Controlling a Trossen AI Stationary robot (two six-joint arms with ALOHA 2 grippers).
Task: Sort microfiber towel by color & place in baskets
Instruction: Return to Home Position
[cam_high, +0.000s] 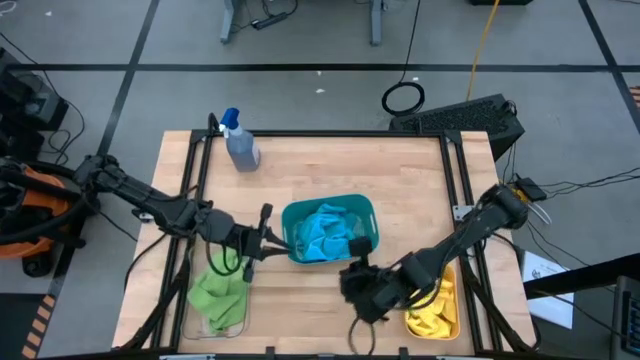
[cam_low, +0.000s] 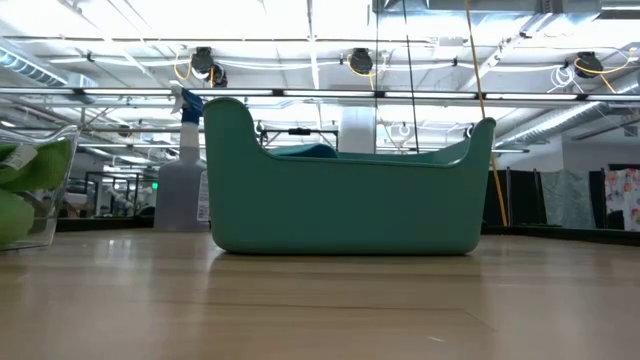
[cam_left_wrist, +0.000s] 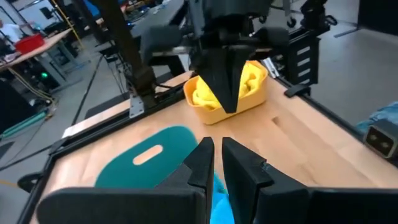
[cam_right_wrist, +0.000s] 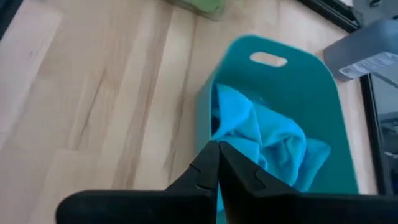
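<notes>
Pale wooden table top (cam_high: 400, 170) in its black frame, with grey taped floor and loose cables around it and bright ceiling lights and pipes beyond. In the middle, the teal plastic tub (cam_high: 330, 201) holds the bright blue microfiber towels (cam_high: 322, 235). Lime green towels (cam_high: 220, 290) spill from the clear tub (cam_low: 62, 215) near left; yellow towels (cam_high: 435, 312) fill the orange tub (cam_left_wrist: 211, 115) near right. The left gripper (cam_left_wrist: 215, 152) hovers at the teal tub's left end, fingers a narrow slit apart, empty. The right gripper (cam_right_wrist: 217, 152) hangs over its near right corner, pinched together, empty. A grey spray bottle with a blue top (cam_high: 240, 148) stands far left
</notes>
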